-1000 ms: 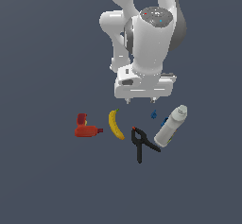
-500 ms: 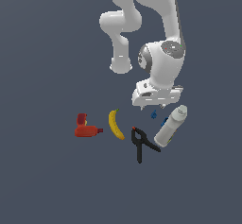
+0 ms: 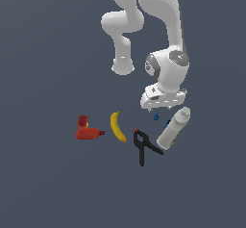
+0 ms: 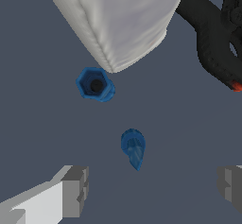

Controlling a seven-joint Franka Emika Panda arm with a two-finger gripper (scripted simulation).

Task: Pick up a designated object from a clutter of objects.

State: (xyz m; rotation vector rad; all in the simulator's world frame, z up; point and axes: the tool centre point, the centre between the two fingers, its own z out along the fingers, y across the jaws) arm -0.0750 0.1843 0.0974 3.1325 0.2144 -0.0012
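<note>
The tiny blue piece (image 3: 156,117) lies on the floor between the banana (image 3: 116,126) and the white bottle (image 3: 174,127). My gripper (image 3: 157,109) hangs open just above it, not touching. In the wrist view the blue piece (image 4: 133,147) is a small teardrop shape lying between my two grey fingertips (image 4: 73,191), nearer that one; my gripper (image 4: 151,187) is open and empty. The white bottle (image 4: 118,20) and the black clamp (image 4: 212,34) lie beyond it. The red drill (image 3: 86,130) lies at the exterior view's left.
A second small blue hexagonal part (image 4: 96,84) lies right beside the bottle, also seen in the exterior view (image 3: 167,124). The black clamp (image 3: 144,145) lies in front of the bottle, its red tip (image 4: 236,86) toward the blue pieces.
The arm has swung toward the exterior view's right and come down, so the open gripper now hangs low over the tiny blue piece. The objects have not moved.
</note>
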